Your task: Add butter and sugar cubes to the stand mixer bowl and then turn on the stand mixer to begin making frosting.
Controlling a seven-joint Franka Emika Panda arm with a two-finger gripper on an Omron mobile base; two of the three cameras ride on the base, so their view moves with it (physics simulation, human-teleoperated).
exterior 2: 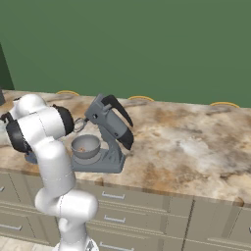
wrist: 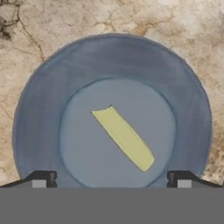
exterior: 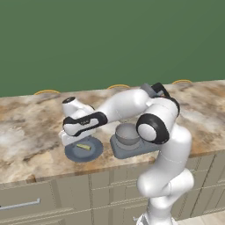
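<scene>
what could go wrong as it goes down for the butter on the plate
The butter lies diagonal between the open fingers, so the gripper may catch only its corners and twist it loose. It is thin on the plate, so the tips may hit the plate first. The bowl stands close beside the plate; the arm could nudge it.

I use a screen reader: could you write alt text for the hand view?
A pale yellow stick of butter lies slantwise in the middle of a round blue-grey plate on a mottled brown stone counter. The open gripper hangs straight above it, its two dark fingertips standing wide apart at the bottom edge.
</scene>
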